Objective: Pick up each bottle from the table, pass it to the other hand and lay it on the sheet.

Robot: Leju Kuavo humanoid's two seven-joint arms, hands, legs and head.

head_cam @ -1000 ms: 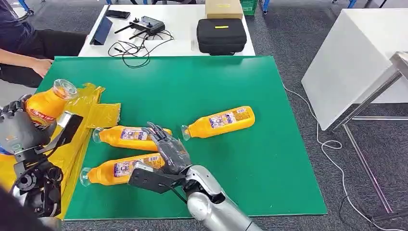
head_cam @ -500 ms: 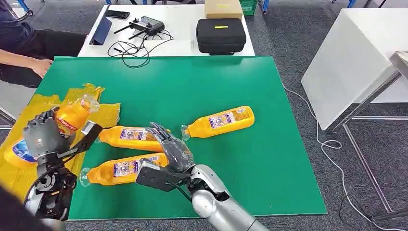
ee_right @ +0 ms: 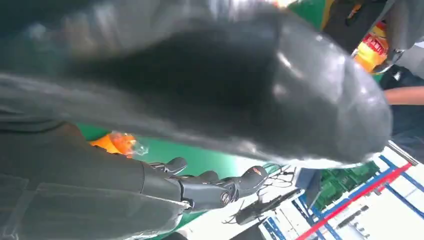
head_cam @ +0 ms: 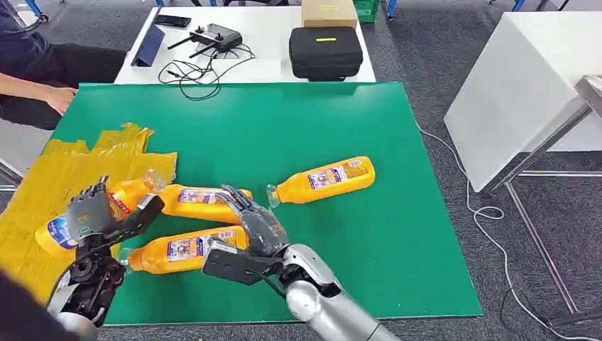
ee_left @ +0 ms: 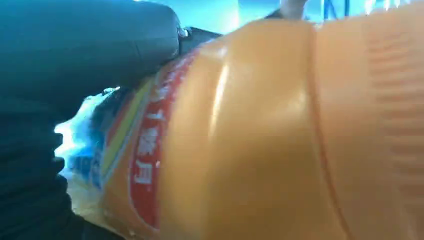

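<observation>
So my left hand has its fingers wrapped around one orange bottle over the yellow sheet; right hand hovers spread, holding nothing, above two bottles on the green table.

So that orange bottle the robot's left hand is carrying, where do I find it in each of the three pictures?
Head view: held bottle lower left, in the left robot hand over the yellow sheet.
Left wrist view: bottle fills most of the picture.
Right wrist view: small piece, upper right.
Shared landmark: its red label band.
</observation>
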